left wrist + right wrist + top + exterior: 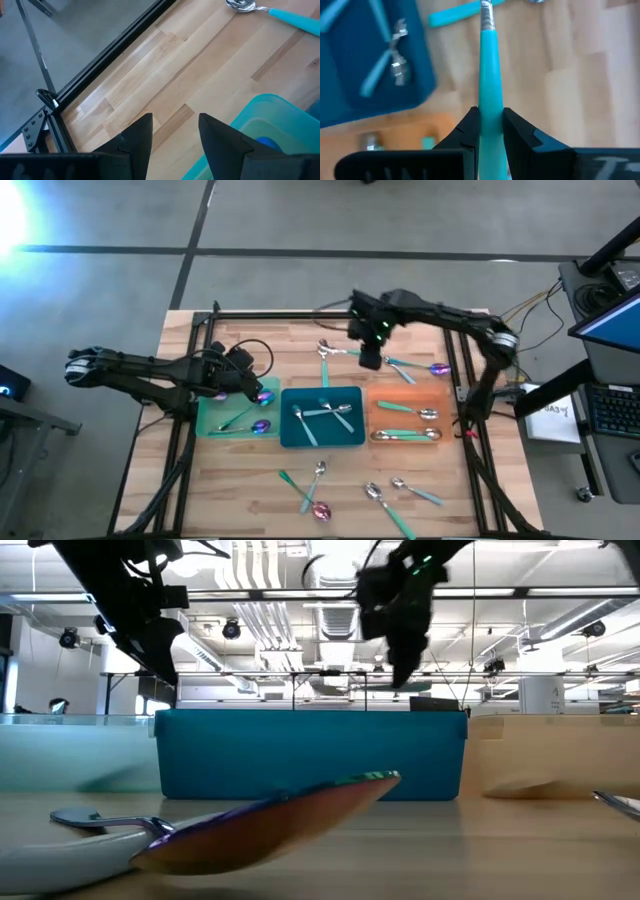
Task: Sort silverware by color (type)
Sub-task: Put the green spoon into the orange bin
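Note:
My right gripper (370, 356) hovers over the table beyond the gap between the teal tray (288, 442) and the orange tray (372, 394). It is shut on a teal-handled spoon (489, 75). My left gripper (250, 386) is open (175, 134) above the far edge of the green tray (208, 416) and holds nothing. Three purple spoons (262, 397) lie in the green tray, teal-handled spoons (300, 424) in the teal tray, and more spoons (405, 436) in the orange tray. Several loose spoons (320, 510) lie on the table. My right gripper pinches the spoon's teal handle (490, 117) between its two fingers (467, 127), coming from above and pointing down. The handle lies across the fingers and sticks out to the left. Its silver neck (486, 15) points left, and the spoon hangs lifted clear.
Loose spoons (415, 367) lie by the far edge (325, 352) and right of my right gripper, with others along the near edge (375, 495). A black frame (110, 55) borders the table. A purple spoon (270, 825) lies close before the low camera.

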